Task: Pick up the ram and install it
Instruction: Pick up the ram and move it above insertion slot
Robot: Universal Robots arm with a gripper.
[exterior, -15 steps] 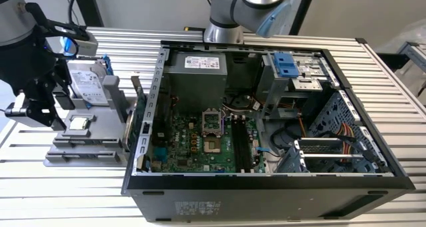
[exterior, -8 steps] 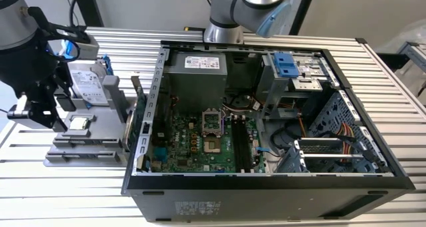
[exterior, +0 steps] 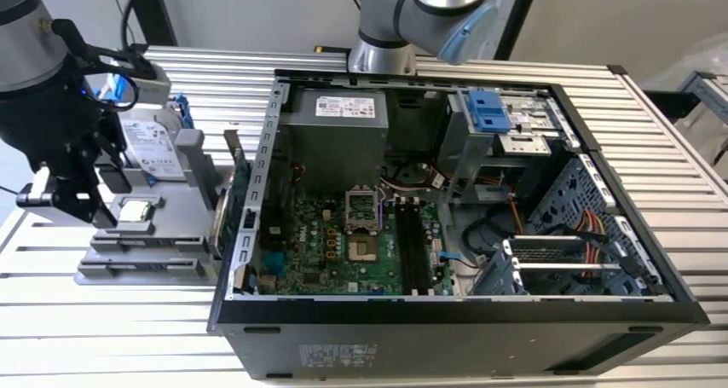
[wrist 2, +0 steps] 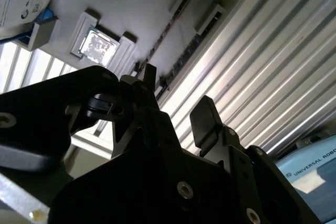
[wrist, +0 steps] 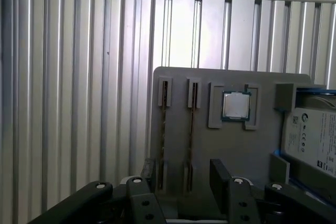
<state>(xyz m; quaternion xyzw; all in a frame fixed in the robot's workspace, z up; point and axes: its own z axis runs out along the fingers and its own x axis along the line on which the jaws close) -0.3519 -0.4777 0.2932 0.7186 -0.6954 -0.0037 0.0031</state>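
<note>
Over the holder (exterior: 125, 264) at the exterior view's left, hovers with gripper (wrist: 184, 171) jaws spread, empty. Looks like the approach step: ram (wrist: 192, 132) not yet gripped, standing on edge in a holder slot near the chip (wrist: 235, 105). Calls, probably, for centring across that thin edge

ram (wrist: 192, 135) on holder (wrist: 236, 153) | chip (wrist: 235, 105) between ram and hard drive (wrist: 310, 140)

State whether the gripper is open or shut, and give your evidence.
Open. In the first wrist view the gripper has its two fingers apart over the grey holder, with nothing clamped between them.
</note>
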